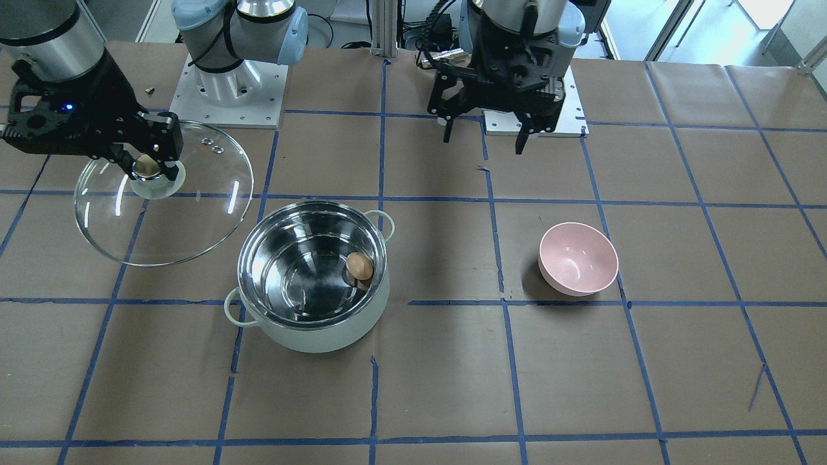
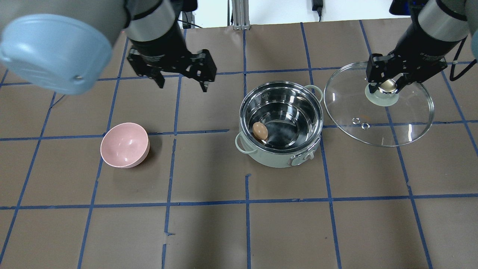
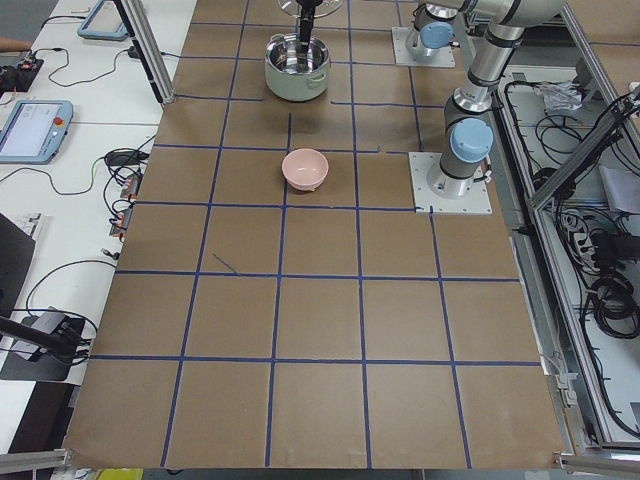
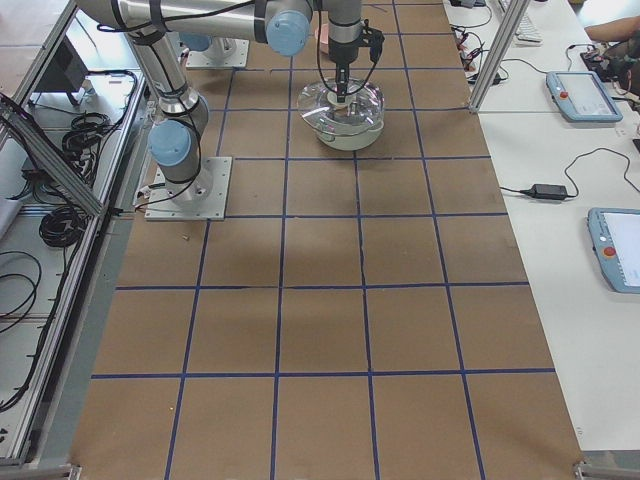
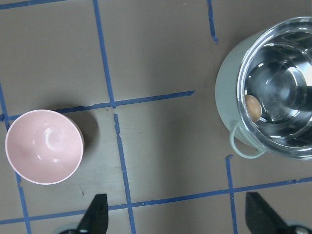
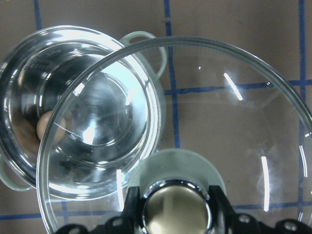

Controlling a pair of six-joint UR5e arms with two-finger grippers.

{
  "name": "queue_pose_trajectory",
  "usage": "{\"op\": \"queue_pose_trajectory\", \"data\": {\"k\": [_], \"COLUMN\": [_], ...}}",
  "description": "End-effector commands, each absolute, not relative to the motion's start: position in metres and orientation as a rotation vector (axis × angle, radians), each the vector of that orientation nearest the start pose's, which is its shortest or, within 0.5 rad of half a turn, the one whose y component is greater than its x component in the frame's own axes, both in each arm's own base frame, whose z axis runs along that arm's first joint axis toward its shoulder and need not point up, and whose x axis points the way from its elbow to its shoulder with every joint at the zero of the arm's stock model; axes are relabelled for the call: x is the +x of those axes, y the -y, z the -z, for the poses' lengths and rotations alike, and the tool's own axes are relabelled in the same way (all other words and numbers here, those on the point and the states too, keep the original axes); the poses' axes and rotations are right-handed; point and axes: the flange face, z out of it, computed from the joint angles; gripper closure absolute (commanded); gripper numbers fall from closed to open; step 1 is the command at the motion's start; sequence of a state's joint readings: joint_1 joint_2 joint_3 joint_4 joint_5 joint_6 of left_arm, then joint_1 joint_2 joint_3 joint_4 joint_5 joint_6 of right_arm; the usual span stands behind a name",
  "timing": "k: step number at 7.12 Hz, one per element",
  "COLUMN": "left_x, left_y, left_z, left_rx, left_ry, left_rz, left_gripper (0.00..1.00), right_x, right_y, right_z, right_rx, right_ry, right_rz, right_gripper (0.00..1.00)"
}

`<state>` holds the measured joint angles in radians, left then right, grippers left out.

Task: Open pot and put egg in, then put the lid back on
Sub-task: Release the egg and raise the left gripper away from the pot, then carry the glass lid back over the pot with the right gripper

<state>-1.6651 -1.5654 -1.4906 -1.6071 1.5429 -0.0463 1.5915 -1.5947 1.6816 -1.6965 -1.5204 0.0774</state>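
Observation:
The mint-green pot [image 2: 280, 157] stands open in the middle of the table, also in the front view [image 1: 323, 329]. The brown egg [image 2: 260, 130] lies inside it against the wall, and shows in the front view [image 1: 359, 266] and the left wrist view [image 5: 252, 107]. My right gripper [image 2: 387, 86] is shut on the knob of the glass lid [image 2: 392, 123] and holds it in the air to the right of the pot; the lid also shows in the front view [image 1: 194, 213] and the right wrist view [image 6: 253, 126]. My left gripper [image 2: 183, 82] is open and empty, raised behind and left of the pot.
A pink bowl [image 2: 124, 145] stands empty to the left of the pot; it also shows in the front view [image 1: 577, 258] and the left wrist view [image 5: 44, 146]. Blue tape lines cross the brown table.

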Motion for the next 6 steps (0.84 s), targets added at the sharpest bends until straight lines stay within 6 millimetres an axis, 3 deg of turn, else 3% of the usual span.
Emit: {"op": "queue_pose_trajectory", "data": {"k": [1,3,6], "left_x": [-0.165,-0.161,-0.163], "left_y": [0.475,0.479,0.477], "left_z": [-0.509,-0.511,-0.513], "left_rx": [0.011,0.021,0.028], "left_ry": [-3.177,-3.172,-3.169], "left_rz": [0.041,0.112,0.122], "left_gripper": [0.0,0.0,0.0], "right_x": [0.226,0.233,0.268], "right_y": [0.488,0.498,0.505], "right_z": [-0.43,-0.412,-0.387], "right_rx": [-0.001,-0.023,-0.098], "right_ry": [-3.075,-3.063,-3.044], "right_rz": [0.126,0.13,0.186], "right_gripper": [0.72,0.72,0.72]}}
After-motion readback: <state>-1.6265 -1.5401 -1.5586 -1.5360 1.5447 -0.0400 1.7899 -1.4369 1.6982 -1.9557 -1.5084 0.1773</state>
